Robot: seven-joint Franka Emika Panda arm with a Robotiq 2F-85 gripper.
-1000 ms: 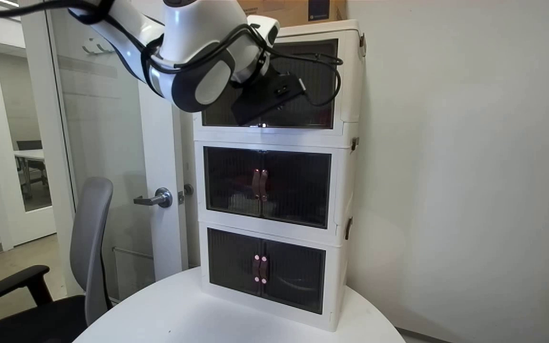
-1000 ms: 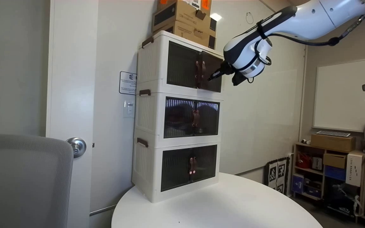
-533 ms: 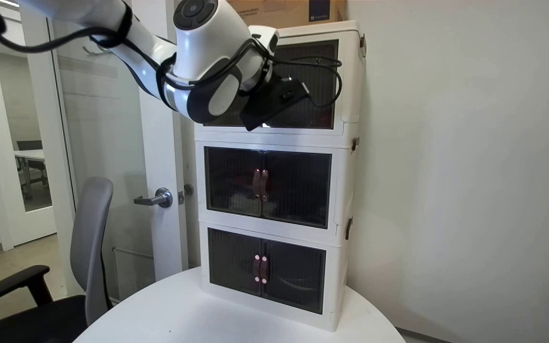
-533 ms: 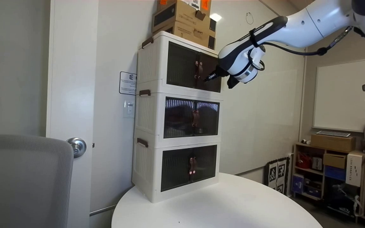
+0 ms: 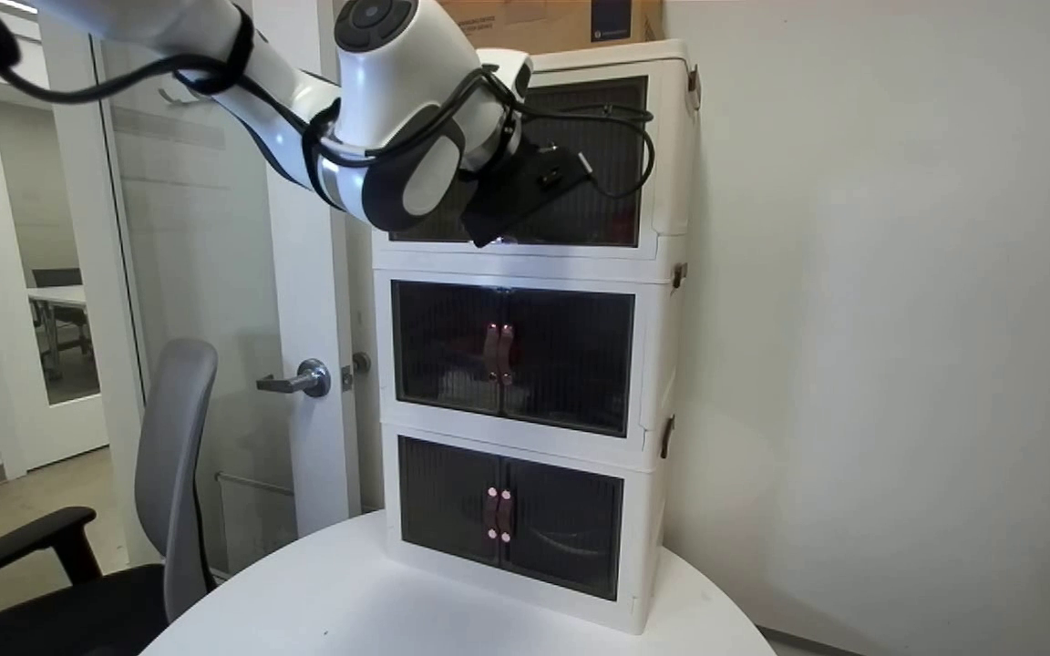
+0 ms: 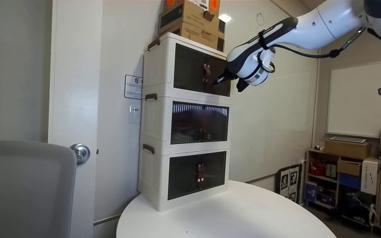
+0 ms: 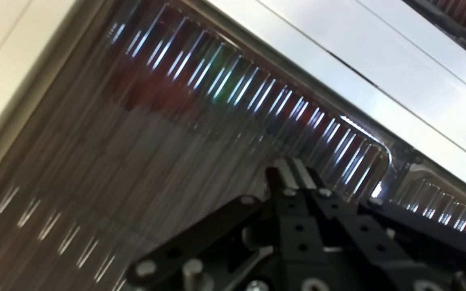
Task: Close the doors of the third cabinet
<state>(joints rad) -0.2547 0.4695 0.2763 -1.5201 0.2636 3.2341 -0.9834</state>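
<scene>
The third cabinet is the topmost white unit of the stack, in both exterior views (image 5: 671, 164) (image 6: 157, 66). Its dark smoked doors show in an exterior view as a left panel (image 6: 189, 67) and a right panel (image 6: 217, 64). They look about flush with the frame, the reddish-brown handles (image 6: 207, 71) close together. My gripper (image 6: 214, 84) is shut and empty, its tips at the right panel beside the handles; whether they touch is unclear. The wrist view shows the shut fingertips (image 7: 295, 171) over the ribbed door panel (image 7: 156, 161). In an exterior view the arm hides part of the doors (image 5: 593, 132).
The middle unit (image 6: 150, 115) and lowest unit (image 6: 150, 178) stand below with their doors shut, on a round white table (image 6: 243, 215). Cardboard boxes (image 6: 197, 24) sit on top of the stack. A grey chair (image 5: 174, 456) and a glass door are beside it.
My gripper has moved forward and slightly down toward the cabinet, mostly in the earlier half second. The right panel has swung inward, its handle now close against the left one.
</scene>
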